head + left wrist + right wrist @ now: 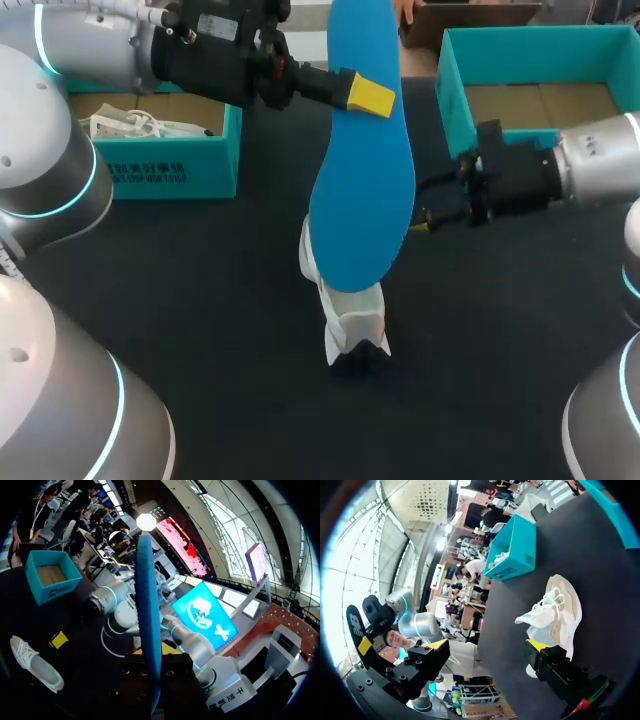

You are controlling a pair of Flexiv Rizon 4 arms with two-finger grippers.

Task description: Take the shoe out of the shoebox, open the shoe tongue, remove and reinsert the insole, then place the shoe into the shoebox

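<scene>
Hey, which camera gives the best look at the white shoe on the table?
Right wrist view: the shoe shows nearly whole, laces and all. In the head view the blue insole hides most of it; the left wrist view shows it small.

You have a black table [200, 300]: white shoe [350, 320] on it mid-table, teal shoebox [170, 165] at far left, second teal shoebox [520, 55] at far right.

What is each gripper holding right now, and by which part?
The left gripper pinches the flat blue insole across its faces, toward its narrower end. The right gripper is open, holding nothing.
</scene>
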